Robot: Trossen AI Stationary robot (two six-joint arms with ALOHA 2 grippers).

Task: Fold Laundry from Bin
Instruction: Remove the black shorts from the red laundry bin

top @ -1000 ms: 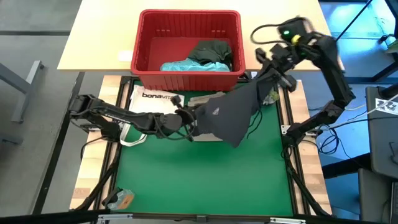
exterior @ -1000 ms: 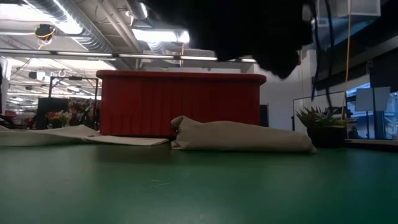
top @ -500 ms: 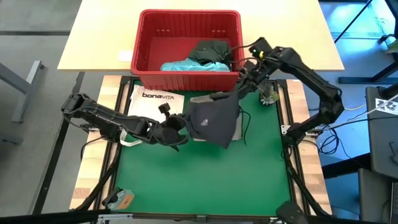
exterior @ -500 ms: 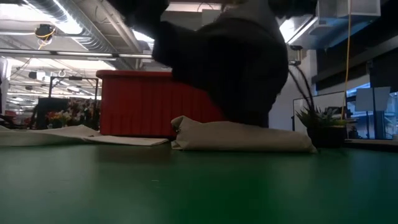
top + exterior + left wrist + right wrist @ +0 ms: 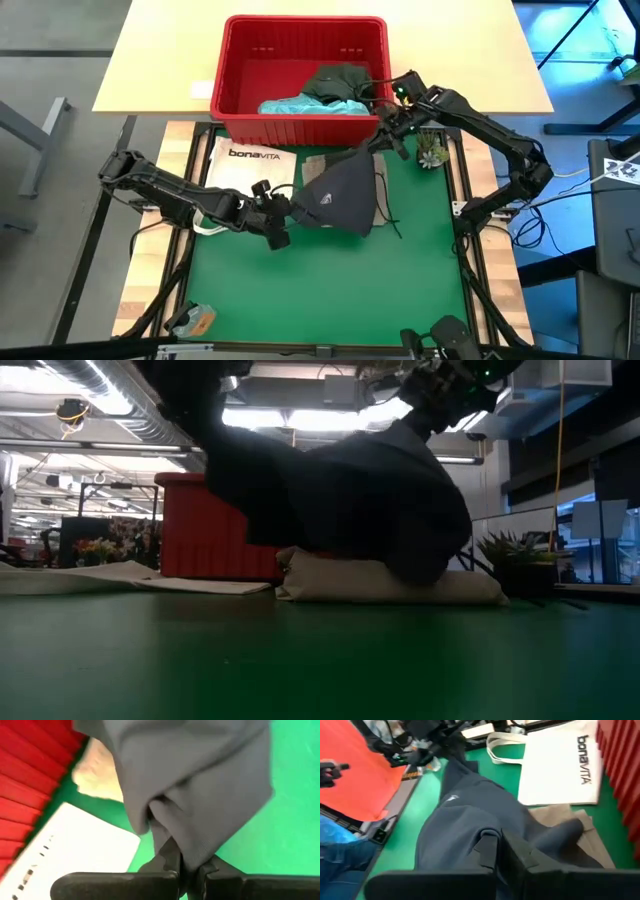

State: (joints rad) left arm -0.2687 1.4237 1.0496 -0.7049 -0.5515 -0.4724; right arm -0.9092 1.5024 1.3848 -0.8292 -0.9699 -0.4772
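Note:
A dark grey garment (image 5: pixel 345 190) spans between my two grippers, sloping from the far right down to the near left. Its sagging belly (image 5: pixel 415 560) lies on a folded khaki garment (image 5: pixel 390 585) on the green mat. My left gripper (image 5: pixel 283 213) is shut on its near-left end and my right gripper (image 5: pixel 383 138) is shut on its far-right end, beside the red bin (image 5: pixel 300 128). A turquoise garment (image 5: pixel 300 103) and a dark green one (image 5: pixel 340 82) lie in the bin. My left gripper pinches a bunched fold of the grey garment (image 5: pixel 167 827) between its two fingers, coming from the table's left and slanting down. The cloth runs away from the fingers in gathered folds. My right gripper pinches the garment's raised far-right end (image 5: pixel 492 832) between its two fingers, slanting down from the far right. That end is held above the mat, and the cloth slopes down from it toward the other gripper.
A white "bonaVITA" tote bag (image 5: pixel 250 165) lies flat left of the khaki garment (image 5: pixel 322 163). A small plant (image 5: pixel 430 150) stands at the mat's far right. A small orange item (image 5: pixel 197 320) sits at the near left corner. Bare green mat fills the near half.
My right gripper has dropped steeply and come in toward the bin's front right corner. My left gripper has sunk a little toward the near left and tipped downward. The grey garment, hanging in the air before, has come down with its belly on the khaki garment.

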